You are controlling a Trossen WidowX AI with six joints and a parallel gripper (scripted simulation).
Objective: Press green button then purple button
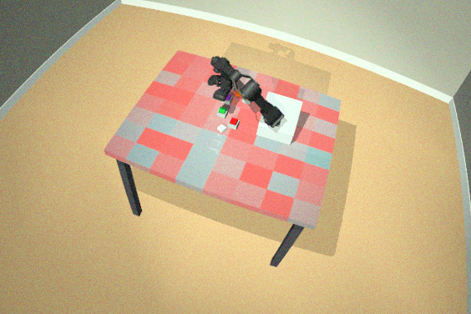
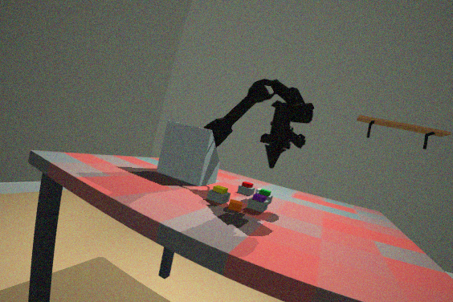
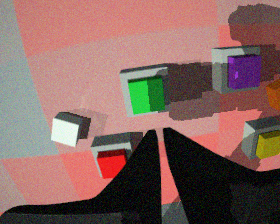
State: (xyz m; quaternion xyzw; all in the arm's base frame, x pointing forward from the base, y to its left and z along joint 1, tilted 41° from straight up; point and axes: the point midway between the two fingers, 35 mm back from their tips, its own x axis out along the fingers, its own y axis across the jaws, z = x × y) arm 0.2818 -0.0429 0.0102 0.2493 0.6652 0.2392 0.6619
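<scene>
The green button (image 1: 222, 110) (image 2: 264, 193) (image 3: 146, 95) stands on its pale base with its cap raised. The purple button (image 1: 228, 97) (image 2: 259, 197) (image 3: 244, 72) stands beside it, on the right in the wrist view, its cap also raised. My gripper (image 2: 271, 167) (image 3: 159, 135) is shut and empty. It hangs well above the buttons in the exterior view, touching nothing. In the wrist view its tips show just below the green button, and the purple button is up and to the right of them. In the top view the fingertips are hard to make out.
A red button (image 1: 234, 122) (image 2: 247, 185) (image 3: 111, 164) and a yellow button (image 2: 220, 189) (image 3: 269, 144) stand near. An orange block (image 2: 235, 205) (image 3: 279, 94) lies by the purple button. A white block (image 1: 221, 129) (image 3: 66, 131) lies near the red button. A large white box (image 1: 292, 106) (image 2: 185, 154) stands by the arm's base.
</scene>
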